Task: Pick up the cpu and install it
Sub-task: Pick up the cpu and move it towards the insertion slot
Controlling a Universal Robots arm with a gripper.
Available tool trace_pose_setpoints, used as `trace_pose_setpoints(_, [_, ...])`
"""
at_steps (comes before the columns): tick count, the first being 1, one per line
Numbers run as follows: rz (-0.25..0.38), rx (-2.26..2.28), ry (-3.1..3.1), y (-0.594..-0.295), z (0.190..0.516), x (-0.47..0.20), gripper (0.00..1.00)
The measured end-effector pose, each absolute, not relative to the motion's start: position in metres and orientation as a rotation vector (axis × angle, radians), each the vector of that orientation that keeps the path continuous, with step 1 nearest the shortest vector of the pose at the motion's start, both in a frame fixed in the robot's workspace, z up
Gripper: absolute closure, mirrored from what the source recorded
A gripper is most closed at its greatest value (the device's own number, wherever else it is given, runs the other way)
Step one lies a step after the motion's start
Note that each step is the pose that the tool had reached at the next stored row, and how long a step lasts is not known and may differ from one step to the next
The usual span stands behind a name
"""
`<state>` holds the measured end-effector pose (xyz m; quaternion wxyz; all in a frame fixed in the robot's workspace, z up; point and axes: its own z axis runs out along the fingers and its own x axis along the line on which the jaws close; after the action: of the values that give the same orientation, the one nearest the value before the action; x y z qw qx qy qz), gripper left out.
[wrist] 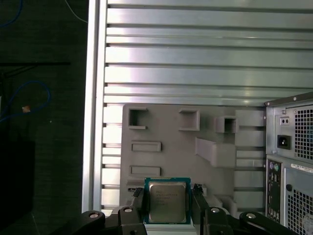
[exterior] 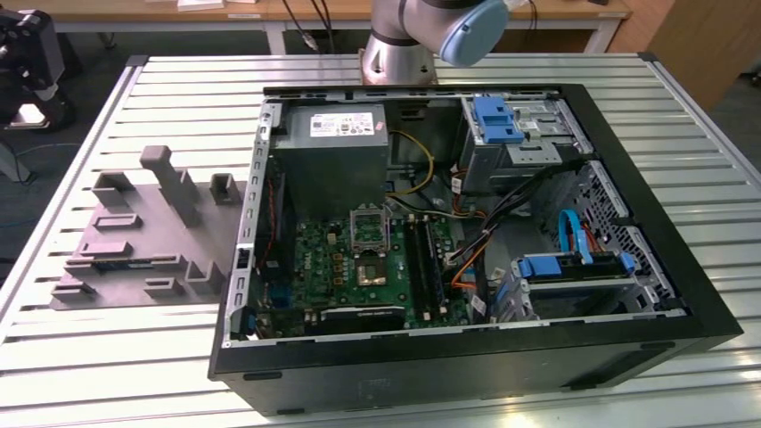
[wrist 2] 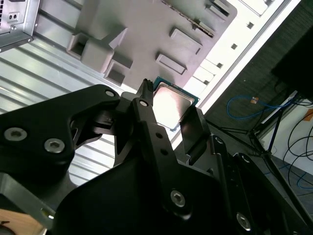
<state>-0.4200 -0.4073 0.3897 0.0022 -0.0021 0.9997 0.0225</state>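
End effector [wrist: 168,192] is clamped on the cpu [wrist: 167,203], one finger against each of two opposite edges. Under it lies a grey moulded tray [wrist: 166,122] on the slatted surface [wrist: 195,58].

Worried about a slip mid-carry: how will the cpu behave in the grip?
Probably stiff and light: the cpu is a thin flat chip. Its shiny metal top looks slippery, but the fingers pinch its edges. That thin green board edge may chip if dropped.

Silver-grey shiny top, green rim: cpu [wrist: 167,200]. Black: gripper [wrist: 168,192]. Plain matte grey: tray [exterior: 131,241] beside computer case [exterior: 476,366]. Black shell: computer case. Inside it, green motherboard [exterior: 345,259], blue drive latches [exterior: 497,120]. Under it, pale silver ribbed-stripe table [exterior: 119,357].
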Motion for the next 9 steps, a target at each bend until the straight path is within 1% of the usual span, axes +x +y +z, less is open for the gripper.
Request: trace_pose_setpoints(9, [0.071,-0.007,3.136,-0.4074,0.3897,-0.4177,0.53])
